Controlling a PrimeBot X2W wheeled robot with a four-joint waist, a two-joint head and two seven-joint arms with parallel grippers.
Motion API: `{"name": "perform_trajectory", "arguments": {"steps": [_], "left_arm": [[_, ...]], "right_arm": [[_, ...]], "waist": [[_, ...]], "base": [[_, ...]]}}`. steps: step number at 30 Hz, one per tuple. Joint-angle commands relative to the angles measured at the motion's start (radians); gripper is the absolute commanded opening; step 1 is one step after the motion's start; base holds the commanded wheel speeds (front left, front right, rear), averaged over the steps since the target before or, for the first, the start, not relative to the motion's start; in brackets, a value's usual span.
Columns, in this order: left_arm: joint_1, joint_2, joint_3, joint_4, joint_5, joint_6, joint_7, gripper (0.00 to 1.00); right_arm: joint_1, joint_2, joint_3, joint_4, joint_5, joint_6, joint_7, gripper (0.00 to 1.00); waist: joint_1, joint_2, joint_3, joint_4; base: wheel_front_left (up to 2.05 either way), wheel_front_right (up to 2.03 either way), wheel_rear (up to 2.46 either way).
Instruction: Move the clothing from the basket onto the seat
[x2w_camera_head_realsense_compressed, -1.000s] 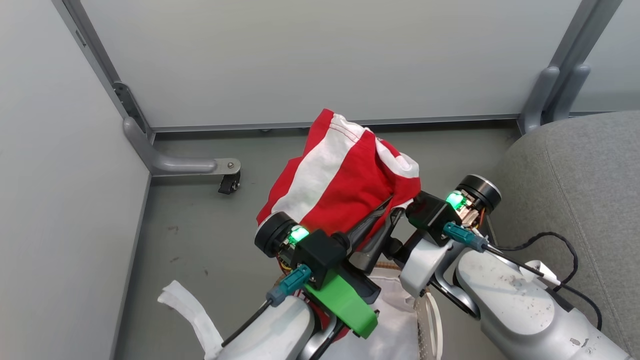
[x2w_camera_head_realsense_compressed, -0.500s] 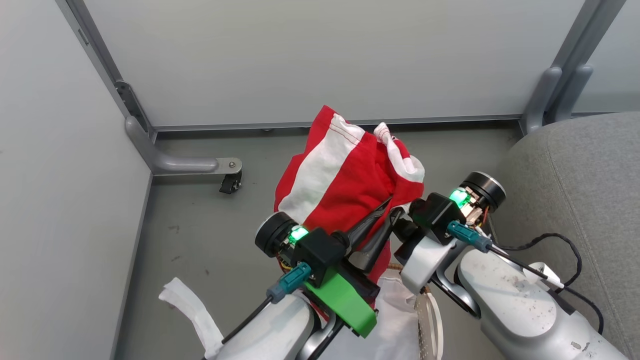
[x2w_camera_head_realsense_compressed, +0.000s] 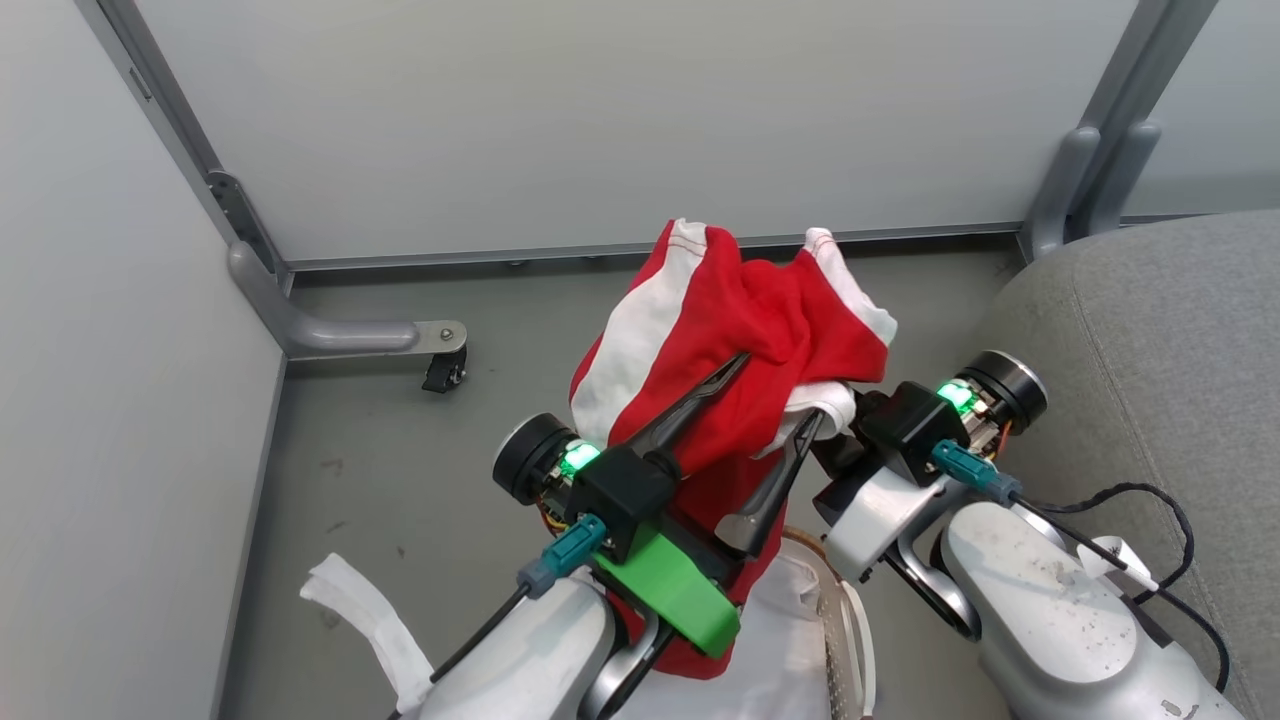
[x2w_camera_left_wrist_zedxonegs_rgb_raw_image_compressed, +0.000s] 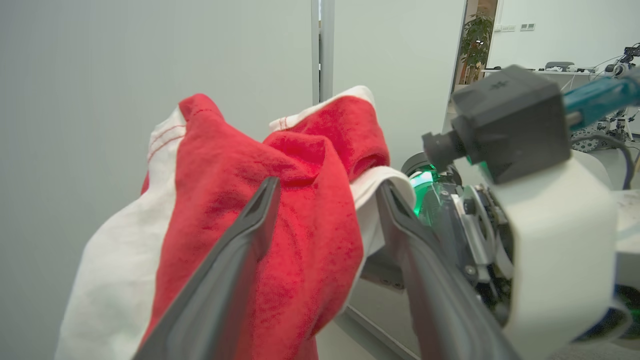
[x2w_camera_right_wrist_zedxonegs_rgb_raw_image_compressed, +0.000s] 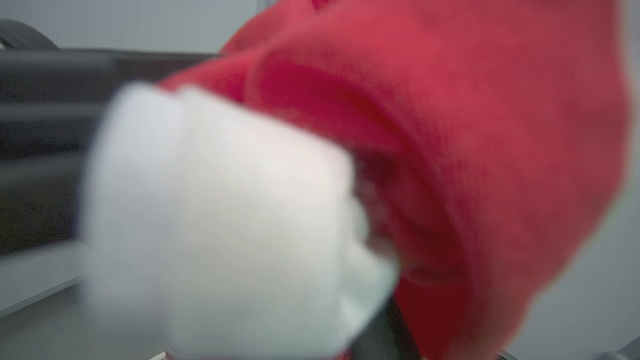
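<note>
While both arms are reaching up over the basket, the clothing: the soft bright red fabric garment with white panels and trim (x2w_camera_head_realsense_compressed: 740, 330) is hanging in the air, bunched at the grippers, its lower end trailing down towards the basket.
Left gripper (x2w_camera_head_realsense_compressed: 783, 385): its two long dark fingers are standing wide apart, red cloth (x2w_camera_left_wrist_zedxonegs_rgb_raw_image_compressed: 225, 165) lying behind them and filling the space between them.
Right gripper (x2w_camera_head_realsense_compressed: 838, 440): it is closed on a white cuff just beside the left gripper's fingers.
Right wrist view: blurred red and white fabric (x2w_camera_right_wrist_zedxonegs_rgb_raw_image_compressed: 475, 125) is pressing close to the lens.
Basket: the white perforated plastic laundry basket with a tan woven rim (x2w_camera_head_realsense_compressed: 838, 630) is sitting below the arms.
Seat: the large light grey woven-fabric sofa cushion (x2w_camera_head_realsense_compressed: 1150, 330) is lying to the right, apart from the garment.
</note>
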Motion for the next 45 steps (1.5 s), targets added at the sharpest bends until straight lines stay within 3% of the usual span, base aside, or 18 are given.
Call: {"name": "perform_trajectory", "arguments": {"steps": [1,8,33,45], "left_arm": [[0.012,0.000,0.007,0.001,0.007,-0.004,-0.001,1.00],[0.011,0.001,0.028,0.010,0.024,-0.004,-0.001,1.00],[-0.018,0.041,0.078,0.019,0.061,-0.004,-0.001,1.00],[-0.022,0.060,0.073,0.026,0.074,-0.004,-0.001,1.00]], "right_arm": [[0.019,0.000,-0.017,-0.005,-0.009,-0.001,-0.002,0.00],[0.046,0.010,-0.083,-0.015,-0.024,-0.001,-0.002,0.00],[0.107,0.059,-0.253,-0.097,-0.069,-0.001,-0.003,0.00],[0.104,0.068,-0.315,-0.133,-0.082,-0.001,-0.002,0.00]], "waist": [[0.0000,0.0000,0.006,-0.013],[0.0000,0.0000,0.027,-0.080],[0.0000,0.0000,0.126,-0.464],[0.0000,0.0000,0.168,-0.558]], "base": [[0.00,0.00,0.00],[0.00,0.00,0.00],[0.00,0.00,0.00],[0.00,0.00,0.00]]}}
